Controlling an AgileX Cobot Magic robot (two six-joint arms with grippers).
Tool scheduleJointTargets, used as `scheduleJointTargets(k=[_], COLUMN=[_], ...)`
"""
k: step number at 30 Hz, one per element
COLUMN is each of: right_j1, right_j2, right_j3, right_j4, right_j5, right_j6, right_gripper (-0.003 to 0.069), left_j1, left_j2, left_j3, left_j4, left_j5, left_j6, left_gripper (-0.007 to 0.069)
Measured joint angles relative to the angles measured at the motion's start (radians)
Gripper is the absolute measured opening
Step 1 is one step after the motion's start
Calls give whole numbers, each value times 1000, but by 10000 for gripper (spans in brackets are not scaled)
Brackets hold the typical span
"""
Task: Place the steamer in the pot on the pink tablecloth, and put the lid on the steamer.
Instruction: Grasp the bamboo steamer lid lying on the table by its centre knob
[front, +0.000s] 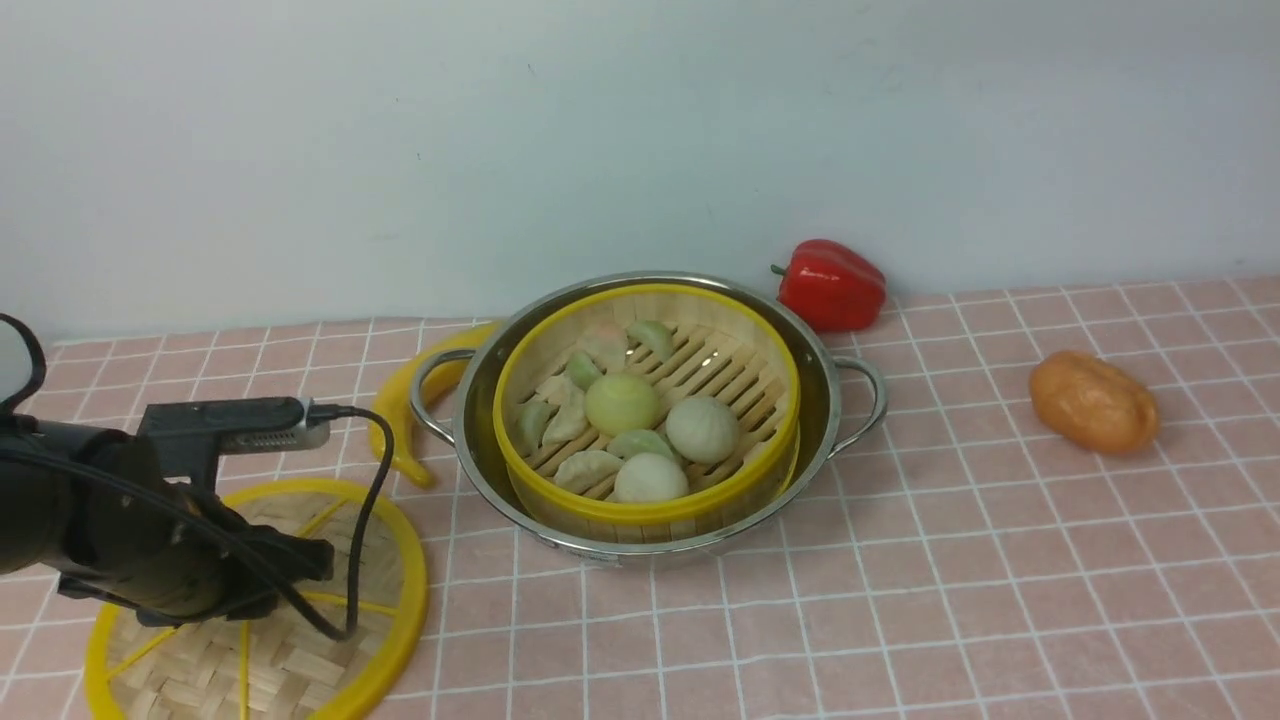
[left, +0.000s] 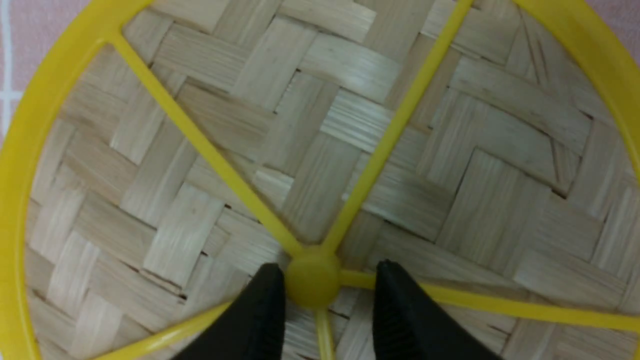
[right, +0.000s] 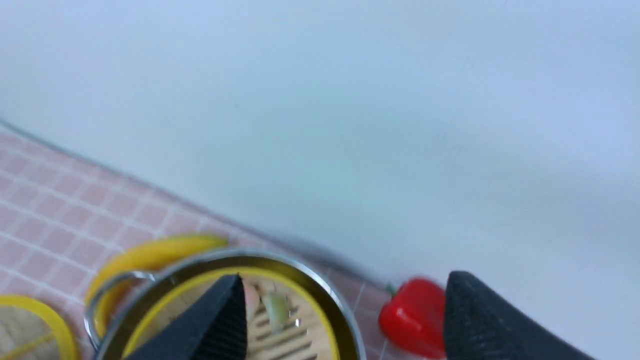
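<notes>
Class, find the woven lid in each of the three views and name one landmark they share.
Front view: the lid lies in the bottom left corner.
Left wrist view: the lid fills nearly the whole picture.
Right wrist view: a sliver of the lid shows at the edge, beside the pot.
Shared landmark: the pink tablecloth.

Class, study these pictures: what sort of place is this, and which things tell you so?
Probably a mock kitchen tabletop set up for robot practice: a pink tablecloth against a bare wall, a steel pot holding a steamer of dumplings, and a red pepper and banana lying loose beside it.
</notes>
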Motion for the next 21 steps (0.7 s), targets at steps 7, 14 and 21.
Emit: scheduleJointTargets(k=[7,14,21], right_j1=[0,0,0], right_j2=[-150,-192,-192], right_j3=[-1,14,127], right_j4=[-15,-73,-82], right_j5=[0,1,0], right_j6=[-5,-5,-5], right_gripper=[513,513,513], left_j1=[0,0,0], left_j2=[4,4,4], left_j3=[0,0,-1], left_j4=[1,1,1], left_j5=[-13,-15,-15], left_j6=[-3,-3,-5], left_gripper=[243,243,243])
